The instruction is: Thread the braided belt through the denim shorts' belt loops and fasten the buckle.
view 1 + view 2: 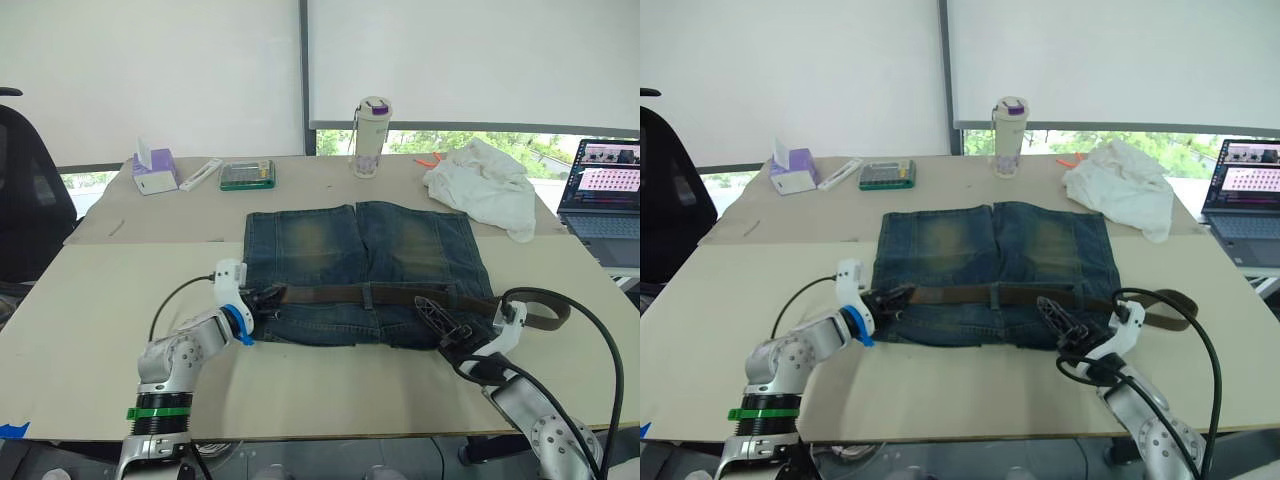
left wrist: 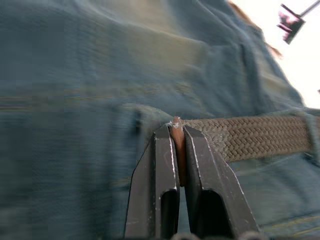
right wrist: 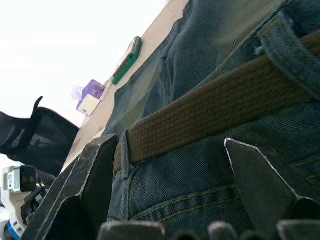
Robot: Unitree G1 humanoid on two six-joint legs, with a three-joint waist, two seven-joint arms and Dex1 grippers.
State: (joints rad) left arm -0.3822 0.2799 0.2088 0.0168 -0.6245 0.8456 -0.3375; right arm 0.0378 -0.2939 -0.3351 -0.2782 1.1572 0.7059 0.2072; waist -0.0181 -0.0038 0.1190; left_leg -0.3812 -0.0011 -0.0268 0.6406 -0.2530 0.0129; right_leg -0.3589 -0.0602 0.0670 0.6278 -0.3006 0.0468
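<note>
Left gripper (image 2: 178,165) clamped on the braided belt (image 1: 400,294) tip (soft, floppy weave). Right gripper (image 3: 170,165) gapes wide; best grip's near the stiff end.

tissue box (image 1: 154,170) | green case | bottle (image 1: 372,137) | white cloth (image 1: 485,187) | laptop (image 1: 606,202) | chair (image 1: 28,195)

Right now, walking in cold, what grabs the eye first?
The denim shorts lie flat mid-table with the braided belt run along the waistband, its far end trailing off past the shorts on the robot's right. The left gripper is shut on the belt's tip at the left edge of the waistband. The right gripper sits open at the waistband's right side.
</note>
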